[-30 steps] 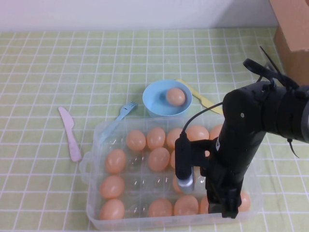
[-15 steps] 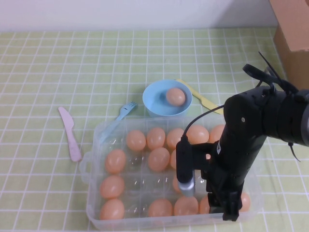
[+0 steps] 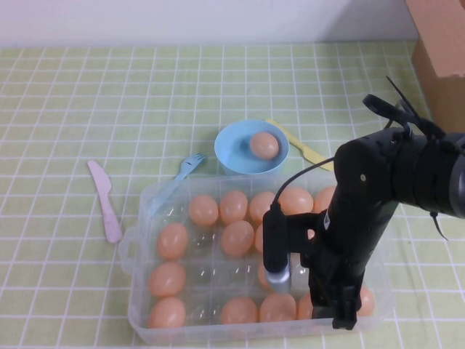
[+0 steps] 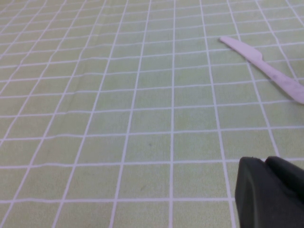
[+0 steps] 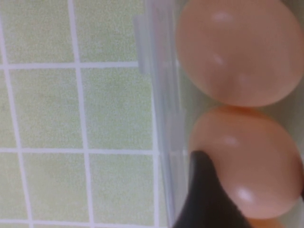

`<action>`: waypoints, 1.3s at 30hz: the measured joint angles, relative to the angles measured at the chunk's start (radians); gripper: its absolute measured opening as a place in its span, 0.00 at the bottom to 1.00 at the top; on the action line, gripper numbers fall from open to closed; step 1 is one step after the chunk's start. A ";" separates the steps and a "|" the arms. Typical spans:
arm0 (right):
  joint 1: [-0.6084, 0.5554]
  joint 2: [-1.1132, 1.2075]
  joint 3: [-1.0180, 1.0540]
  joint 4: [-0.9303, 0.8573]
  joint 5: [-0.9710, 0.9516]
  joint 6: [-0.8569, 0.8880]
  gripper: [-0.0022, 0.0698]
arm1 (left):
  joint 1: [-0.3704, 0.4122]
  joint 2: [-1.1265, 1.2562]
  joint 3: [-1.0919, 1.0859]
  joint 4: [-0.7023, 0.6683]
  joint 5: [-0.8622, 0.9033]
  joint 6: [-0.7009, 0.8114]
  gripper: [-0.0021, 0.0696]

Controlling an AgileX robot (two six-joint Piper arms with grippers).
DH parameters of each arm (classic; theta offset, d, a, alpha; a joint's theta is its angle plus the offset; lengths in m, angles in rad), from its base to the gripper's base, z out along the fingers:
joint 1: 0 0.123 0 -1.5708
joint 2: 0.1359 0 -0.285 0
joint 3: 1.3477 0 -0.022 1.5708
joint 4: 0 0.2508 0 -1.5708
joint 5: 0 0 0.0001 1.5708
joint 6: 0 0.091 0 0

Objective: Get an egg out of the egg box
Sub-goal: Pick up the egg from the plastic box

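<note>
Right end effector point(image 3: 341, 309) down in the egg box point(image 3: 138, 251) near corner, finger point(image 5: 206, 199) touching the egg point(image 5: 247, 161), closure unclear | left end effector point(image 4: 270, 192) parked over bare bench | risk: egg cracks or slips against the wall | no legible writing

setting: staged kitchen tabletop | cues: green checked tablecloth point(image 3: 145, 87), bowl point(image 3: 232, 154), plastic knife point(image 3: 105, 200), fork point(image 3: 190, 164)

I find no readable text, label, brand, number or sign anywhere: none on the clear plastic egg box point(image 3: 145, 218), the brown cardboard box point(image 3: 439, 43), or the green checked desk point(image 3: 109, 94).
</note>
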 joint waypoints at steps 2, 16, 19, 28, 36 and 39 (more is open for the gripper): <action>0.000 0.000 -0.015 -0.006 0.004 0.000 0.50 | 0.000 0.000 0.000 0.000 0.000 0.000 0.02; 0.000 -0.129 -0.108 -0.054 0.099 0.139 0.14 | 0.000 0.000 0.000 0.000 0.000 0.000 0.02; 0.000 -0.127 -0.096 -0.052 0.086 0.143 0.25 | 0.000 0.000 0.000 0.000 0.000 0.000 0.02; 0.000 -0.112 0.013 -0.015 -0.002 -0.029 0.74 | 0.000 0.000 0.000 0.000 0.000 0.000 0.02; 0.000 -0.074 0.022 -0.008 -0.055 -0.049 0.70 | 0.000 0.000 0.000 0.000 0.000 0.000 0.02; 0.000 -0.062 0.022 -0.008 -0.059 -0.049 0.69 | 0.000 0.000 0.000 0.000 0.000 0.000 0.02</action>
